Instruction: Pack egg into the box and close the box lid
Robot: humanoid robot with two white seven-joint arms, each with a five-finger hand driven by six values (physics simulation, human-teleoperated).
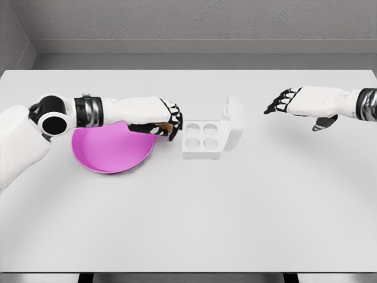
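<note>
A white egg box (201, 138) stands mid-table with four empty cups and its lid (233, 124) tilted up on the right side. My left hand (164, 125) hovers over the right rim of a pink plate (112, 152), just left of the box, fingers curled around a small brown egg (167, 127) that peeks out between them. My right hand (284, 101) floats to the right of the lid, apart from it, fingers relaxed and holding nothing.
The white table (188, 224) stretches wide in front of the box and plate. A grey wall runs behind the table's far edge.
</note>
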